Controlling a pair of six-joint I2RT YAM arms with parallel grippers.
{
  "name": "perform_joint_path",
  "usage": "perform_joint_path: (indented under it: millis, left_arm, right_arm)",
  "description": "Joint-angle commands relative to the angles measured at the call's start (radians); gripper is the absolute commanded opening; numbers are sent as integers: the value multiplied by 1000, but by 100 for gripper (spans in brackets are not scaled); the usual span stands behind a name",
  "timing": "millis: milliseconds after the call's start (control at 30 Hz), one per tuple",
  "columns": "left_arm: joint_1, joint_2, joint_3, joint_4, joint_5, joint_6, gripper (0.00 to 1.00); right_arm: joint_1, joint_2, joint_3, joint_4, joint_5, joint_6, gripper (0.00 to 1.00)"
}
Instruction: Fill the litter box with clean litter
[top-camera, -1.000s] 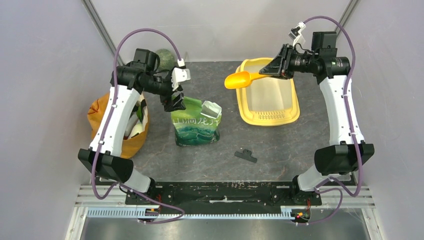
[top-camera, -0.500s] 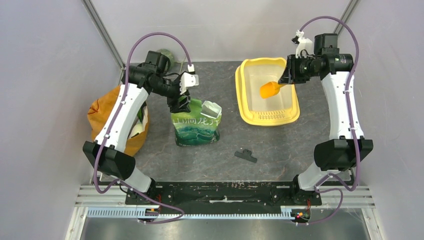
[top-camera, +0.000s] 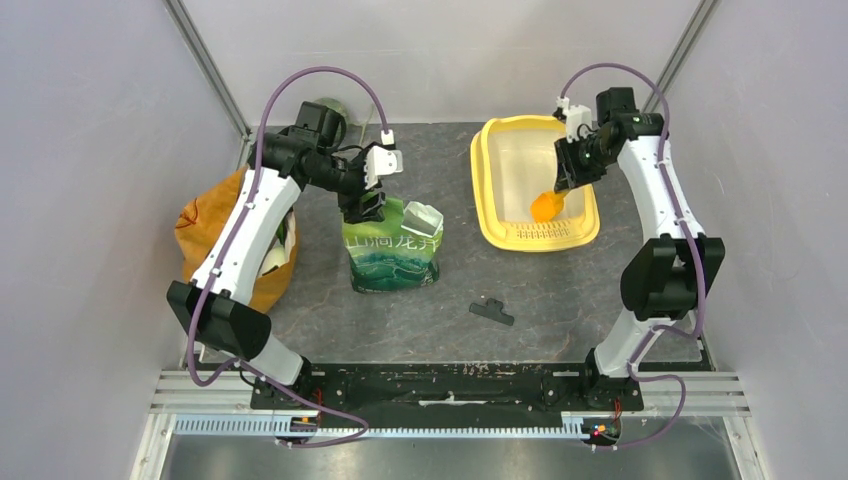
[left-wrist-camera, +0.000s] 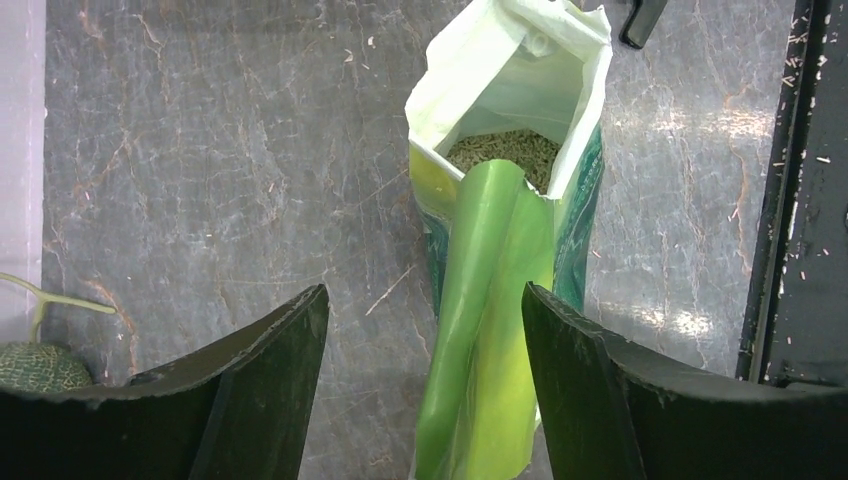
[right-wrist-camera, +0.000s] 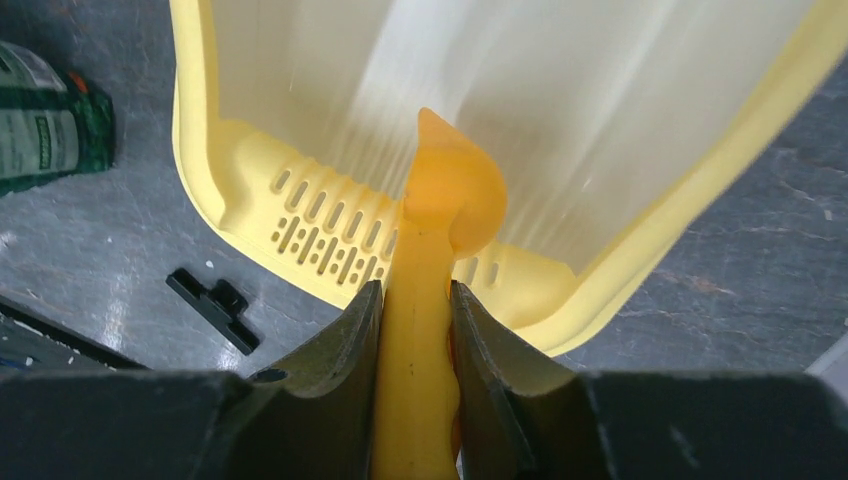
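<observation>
Though the pale characters on the green pouch (top-camera: 392, 245) can be read from above, your left wrist view alone shows the clean litter (left-wrist-camera: 503, 152), grey-beige pellets in its open mouth, below the wide-open left pincer (left-wrist-camera: 422, 292). Your right pincer (right-wrist-camera: 415, 292) clamps the orange scoop (right-wrist-camera: 445, 195) over the litter box (right-wrist-camera: 200, 130), yellow plastic with a slotted grille, at the worktop's (top-camera: 420, 320) far right.

white links (top-camera: 238, 228), black joints (top-camera: 212, 322), looping purple cables (top-camera: 322, 70)

Your dark, marbled table (top-camera: 420, 320) holds five things.
You have the yellow litter box (top-camera: 484, 215) at the far right, a green pouch (top-camera: 392, 255) standing mid-table, a black clip (top-camera: 492, 312) nearer the front, an orange bag (top-camera: 200, 225) on the left and a melon (left-wrist-camera: 35, 365) far left.
</observation>
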Motion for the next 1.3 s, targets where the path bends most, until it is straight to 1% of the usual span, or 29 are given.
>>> perform_joint_path:
  millis: [0,133,267,500,600,633,733,800,833,900,933,967,1000,1033,1067,1167,1267]
  left_arm:
    - [-12,-7,-9,47,6,-20,76]
    - [-15,-7,-11,48,8,-18,70]
    - [-16,-6,-14,53,19,-20,57]
    - [-21,-17,-45,54,38,3,56]
    - [-26,-15,-52,30,35,34,52]
    - [-27,-12,-52,14,32,49,53]
    - [-29,-2,-46,-38,3,86,69]
    - [-29,3,-44,-48,-32,82,70]
    - [-28,4,-39,-55,-46,81,68]
    - [-29,7,-27,-86,-69,100,63]
    - [-28,5,-25,-92,-75,108,58]
    - [-28,2,-23,-94,-76,112,49]
    - [-29,0,-21,-94,-76,115,38]
    - [-29,-2,-18,-94,-74,122,13]
    - [-31,0,-13,-94,-75,121,2]
    - [-37,9,24,-63,-62,79,2]
    - [-37,0,49,57,-6,-33,2]
  right_arm:
    - [7,-56,-82,-17,0,-59,0]
    - [7,-102,-161,-29,-11,-72,0]
    - [8,-150,-212,-72,-43,-89,0]
    - [8,-220,-280,-125,-85,-127,0]
    - [7,-222,-278,-137,-86,-133,0]
    - [9,-222,-271,-137,-85,-134,0]
    - [7,-206,-209,-135,-82,-122,0]
    - [9,-193,-161,-136,-98,-106,0]
    - [8,-190,-138,-136,-105,-97,0]
    - [8,-183,-102,-137,-128,-79,0]
    - [8,-182,-85,-140,-142,-71,0]
    - [8,-182,-73,-138,-160,-63,0]
    - [7,-184,-62,-134,-173,-55,0]
    - [8,-183,-53,-131,-185,-42,0]
    - [8,-182,-41,-127,-199,-30,0]
    - [7,-176,-12,-111,-234,9,0]
    - [7,-166,21,-93,-279,50,0]
